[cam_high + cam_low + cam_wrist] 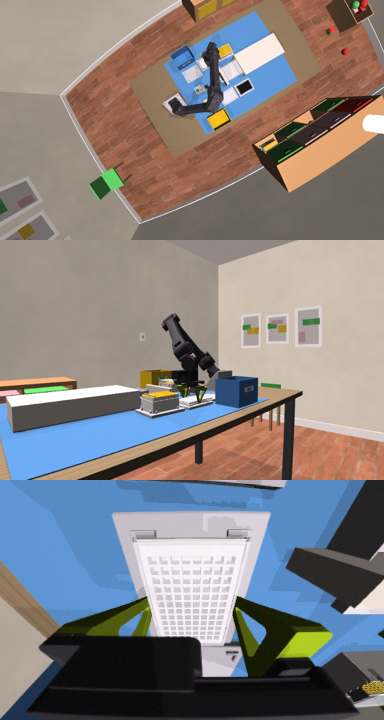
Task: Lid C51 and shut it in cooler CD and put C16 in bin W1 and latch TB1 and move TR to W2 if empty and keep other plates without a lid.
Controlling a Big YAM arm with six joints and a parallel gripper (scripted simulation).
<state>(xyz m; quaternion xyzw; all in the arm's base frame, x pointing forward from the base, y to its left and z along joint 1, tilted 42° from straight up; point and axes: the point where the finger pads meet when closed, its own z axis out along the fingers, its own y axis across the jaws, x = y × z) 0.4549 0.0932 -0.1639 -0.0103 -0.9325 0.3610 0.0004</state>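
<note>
My gripper point(192, 599) is low over a white well plate point(191, 587) that lies flat in a grey nest point(192, 527) at the bench's far side. The green fingers stand wide open on either side of the plate's long edges, close to them; I cannot tell if they touch. This plate point(202, 63) lies between the blue bin W2 point(182, 57) and the tip rack TR point(225, 50), which has yellow tips. I cannot tell whether a clear lid covers it. The black plate point(244, 87) and another white plate point(229, 96) sit in their nests. The cooler's drawer point(231, 71) is open.
The cooler housing CD point(259, 52) is a long white box. The yellow bin W1 point(218, 119) stands at the near edge. The green key DONE point(197, 90) is beside the arm. A flat white nest point(192, 74) lies next to the blue bin.
</note>
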